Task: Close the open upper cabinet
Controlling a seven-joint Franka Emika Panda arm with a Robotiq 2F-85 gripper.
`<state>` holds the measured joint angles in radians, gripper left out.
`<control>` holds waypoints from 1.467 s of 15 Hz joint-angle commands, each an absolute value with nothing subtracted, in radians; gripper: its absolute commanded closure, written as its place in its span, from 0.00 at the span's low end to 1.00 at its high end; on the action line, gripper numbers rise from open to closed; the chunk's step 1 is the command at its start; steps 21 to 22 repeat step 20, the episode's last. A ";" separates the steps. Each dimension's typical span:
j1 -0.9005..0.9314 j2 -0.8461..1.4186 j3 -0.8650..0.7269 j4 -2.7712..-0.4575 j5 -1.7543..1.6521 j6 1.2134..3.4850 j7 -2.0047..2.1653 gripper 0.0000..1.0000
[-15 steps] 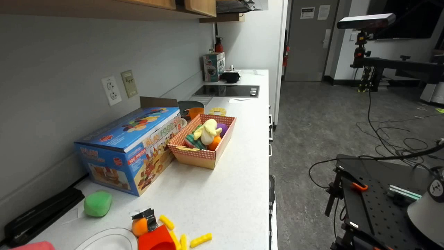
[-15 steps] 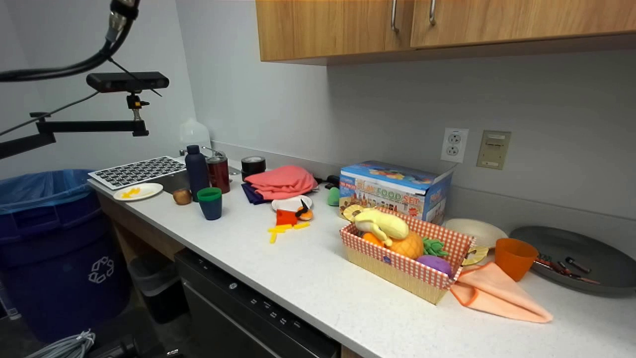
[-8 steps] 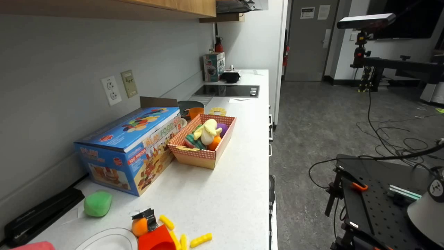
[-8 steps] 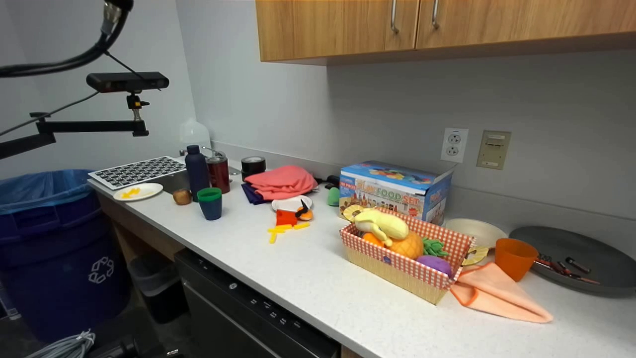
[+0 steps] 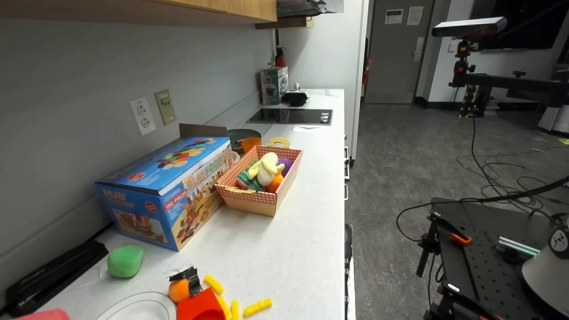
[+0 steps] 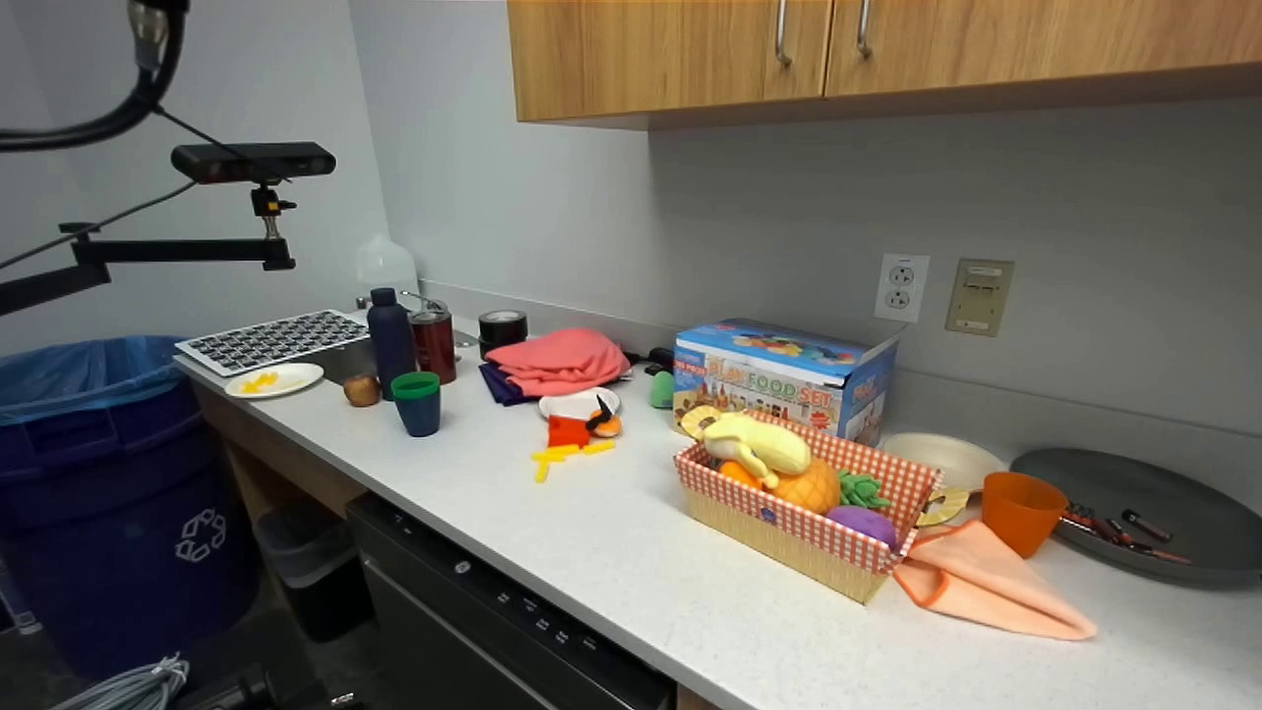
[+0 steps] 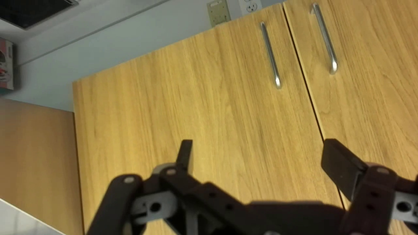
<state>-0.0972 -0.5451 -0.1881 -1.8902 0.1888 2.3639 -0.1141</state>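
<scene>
Though plain, a wood-grained upper cabinet (image 6: 937, 44), doors (image 7: 209, 111) flush.

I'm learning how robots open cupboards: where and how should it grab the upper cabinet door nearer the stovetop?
Probably by the middle of its metal bar handle, with the open gripper coming straight from the front and pinching the bar's long sides. The handle is slim, upright and stands off the flat door, so there seems room to close around it.
</scene>
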 commanded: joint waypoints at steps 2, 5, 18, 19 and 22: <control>-0.134 -0.718 -0.201 -2.038 0.154 2.281 -0.081 0.00; -0.118 -0.688 -0.216 -2.006 0.159 2.284 -0.094 0.00; -0.116 -0.673 -0.213 -2.005 0.160 2.286 -0.095 0.00; -0.116 -0.673 -0.213 -2.005 0.160 2.286 -0.095 0.00; -0.116 -0.673 -0.213 -2.005 0.160 2.286 -0.095 0.00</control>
